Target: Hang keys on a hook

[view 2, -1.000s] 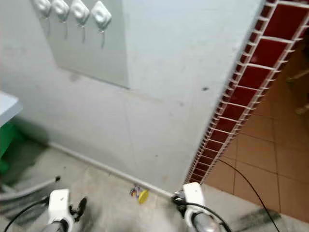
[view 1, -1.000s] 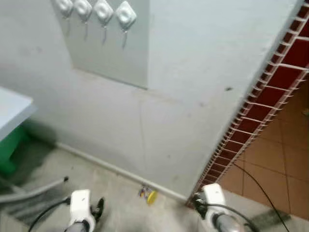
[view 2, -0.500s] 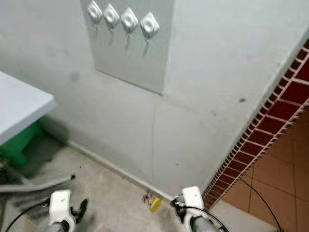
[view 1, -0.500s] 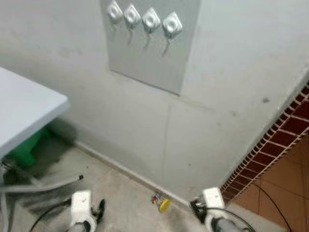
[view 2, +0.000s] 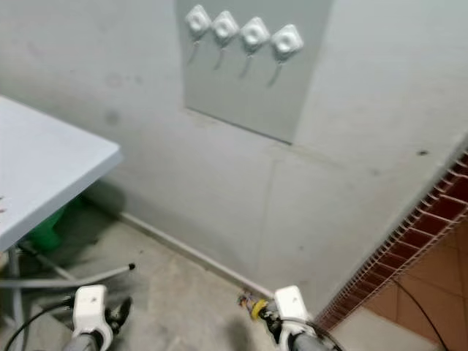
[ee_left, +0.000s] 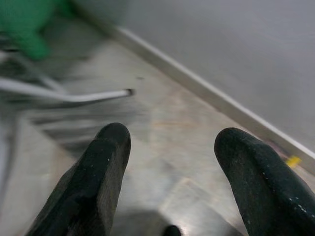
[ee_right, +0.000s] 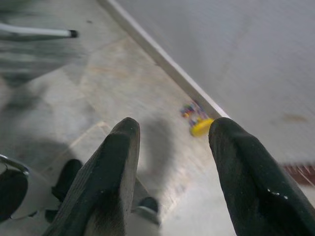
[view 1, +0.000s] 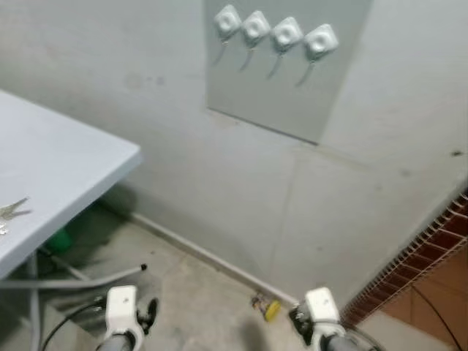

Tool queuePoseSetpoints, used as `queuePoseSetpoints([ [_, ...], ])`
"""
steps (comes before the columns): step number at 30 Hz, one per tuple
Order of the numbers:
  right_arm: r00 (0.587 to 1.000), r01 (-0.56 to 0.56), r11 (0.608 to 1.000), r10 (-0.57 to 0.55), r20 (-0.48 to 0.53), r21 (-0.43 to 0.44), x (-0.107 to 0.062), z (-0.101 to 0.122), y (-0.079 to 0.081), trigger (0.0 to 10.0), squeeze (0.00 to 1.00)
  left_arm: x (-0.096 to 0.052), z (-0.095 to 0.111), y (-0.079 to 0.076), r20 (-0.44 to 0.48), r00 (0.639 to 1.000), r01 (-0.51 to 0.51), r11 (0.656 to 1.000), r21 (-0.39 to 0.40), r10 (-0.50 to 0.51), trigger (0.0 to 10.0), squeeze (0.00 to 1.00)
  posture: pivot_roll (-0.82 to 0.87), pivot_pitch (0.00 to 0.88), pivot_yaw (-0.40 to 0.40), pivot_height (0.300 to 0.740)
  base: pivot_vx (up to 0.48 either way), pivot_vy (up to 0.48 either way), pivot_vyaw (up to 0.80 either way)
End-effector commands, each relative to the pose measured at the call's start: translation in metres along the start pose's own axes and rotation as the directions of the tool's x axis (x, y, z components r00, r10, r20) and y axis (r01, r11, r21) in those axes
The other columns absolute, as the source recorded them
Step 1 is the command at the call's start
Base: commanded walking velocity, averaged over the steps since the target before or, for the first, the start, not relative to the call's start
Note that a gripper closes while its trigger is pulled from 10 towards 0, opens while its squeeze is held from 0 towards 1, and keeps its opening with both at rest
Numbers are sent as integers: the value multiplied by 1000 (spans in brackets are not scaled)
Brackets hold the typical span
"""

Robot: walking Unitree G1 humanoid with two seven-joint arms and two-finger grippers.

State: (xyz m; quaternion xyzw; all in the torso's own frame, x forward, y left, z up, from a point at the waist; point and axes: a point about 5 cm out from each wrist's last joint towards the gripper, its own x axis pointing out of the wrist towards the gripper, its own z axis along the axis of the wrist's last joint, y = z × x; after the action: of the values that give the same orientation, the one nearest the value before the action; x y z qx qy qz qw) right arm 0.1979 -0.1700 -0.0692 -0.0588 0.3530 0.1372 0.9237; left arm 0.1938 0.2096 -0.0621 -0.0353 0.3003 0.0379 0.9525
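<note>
Overhead, left eye view, keys: one small bunch of keys (view 1: 10, 212) lies on the pale bench (view 1: 66, 164) at the far left, well apart from both pincers.
Left eye view, hooks: four white hooks (view 1: 278, 35) sit in a row on a grey panel (view 1: 292, 88) high on the wall.
Left eye view, arms: the left pincer (view 1: 150, 314) and the right pincer (view 1: 296, 318) hang well above the floor, one at each side.
Right eye view, floor: one small yellow object (view 2: 256, 307) with something multicoloured attached lies by the skirting, just beside the right pincer; several grey tube legs are under the bench, and something green (view 2: 47, 230) stands in the shade there.
Right eye view, wall edge: red brick tiling (view 2: 409, 248) runs down on the right.
Left wrist view, left pincer: its two black fingers (ee_left: 98, 172) stand wide apart with nothing between them, over bare floor.
Right wrist view, right pincer: two fingers (ee_right: 113, 167) spread wide and holding nothing; the yellow object lies on the floor beyond them.
</note>
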Motion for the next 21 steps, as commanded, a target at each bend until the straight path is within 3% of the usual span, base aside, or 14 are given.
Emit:
queuePoseSetpoints([
  [1, 1000, 24, 1000, -24, -3, -13, -2, 0, -9, 10000, 0, -1, -5, -7, -20, 1000, 17, 1000, 2, -17, 10000, 0, -85, 0, -5, 740, 0, 0, 800],
  [11, 1000, 27, 999, -27, 13, -23, -1, 5, -10, 10000, 0, 0, -3, -7, -8, 1000, 17, 1000, 6, -17, 10000, 0, -83, 0, -6, 740, 0, 0, 800],
  [21, 993, 26, 999, -22, 117, -30, 3, 28, -17, 10000, 0, 6, 22, 0, 105, 994, 26, 1000, 8, -27, 10000, 0, -85, 0, -3, 740, 0, 0, 800],
])
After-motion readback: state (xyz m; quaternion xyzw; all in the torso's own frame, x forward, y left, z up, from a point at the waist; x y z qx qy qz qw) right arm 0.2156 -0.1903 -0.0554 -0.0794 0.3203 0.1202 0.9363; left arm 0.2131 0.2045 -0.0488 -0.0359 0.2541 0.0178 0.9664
